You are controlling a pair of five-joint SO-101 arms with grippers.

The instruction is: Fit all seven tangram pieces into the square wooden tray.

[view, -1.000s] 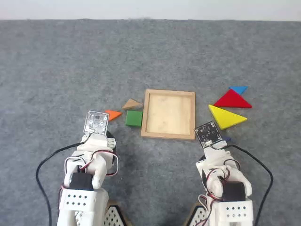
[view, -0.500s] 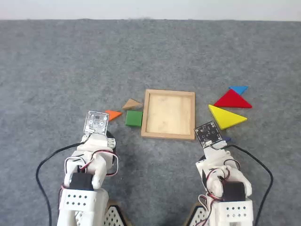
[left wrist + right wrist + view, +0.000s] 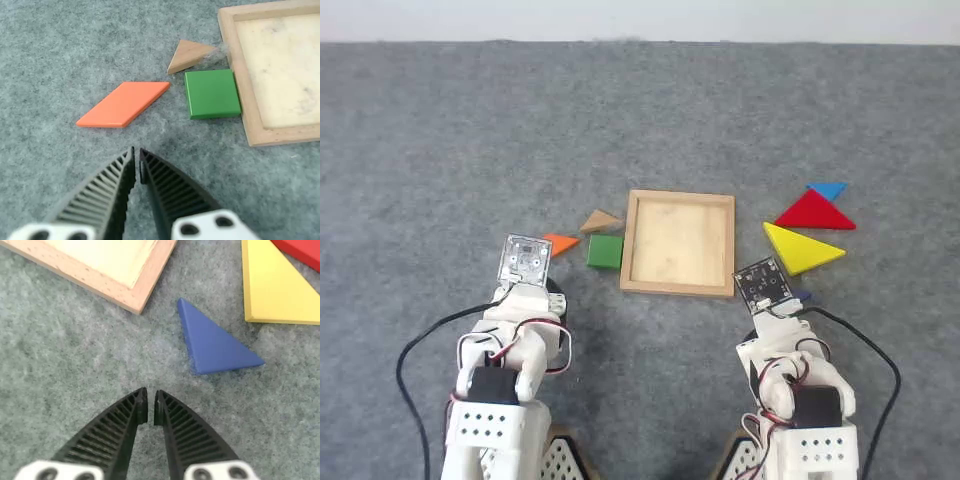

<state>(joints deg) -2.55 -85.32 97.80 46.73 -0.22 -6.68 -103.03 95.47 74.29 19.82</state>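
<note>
A grey felt-like surface (image 3: pixel 470 120) is stretching across the whole scene, with a pale wall running along its far edge. The tray (image 3: pixel 678 289) is lying flat near the middle, and its inside is holding no pieces. On its left side the green square (image 3: pixel 605 250) is sitting just beside the rim, so close that I cannot tell whether the two are touching. The tan triangle (image 3: pixel 601 219) is lying just beyond the square, with one tip pointing at the tray. The orange parallelogram (image 3: pixel 561 243) is resting a little farther out from the square. To the right of the tray, the yellow triangle (image 3: pixel 798 247) and the red triangle (image 3: pixel 814 212) are lying next to each other, and the light blue triangle (image 3: pixel 828 188) is peeking out just behind the red one. The dark blue triangle (image 3: pixel 212 342) is lying near the tray's near right corner, just beside the yellow piece. The left claw (image 3: pixel 136 155) is hanging over bare felt just short of the parallelogram, clenched fully shut with nothing between its fingers. The right claw (image 3: pixel 150 396) is hovering just short of the dark blue triangle, likewise clenched on nothing.
</note>
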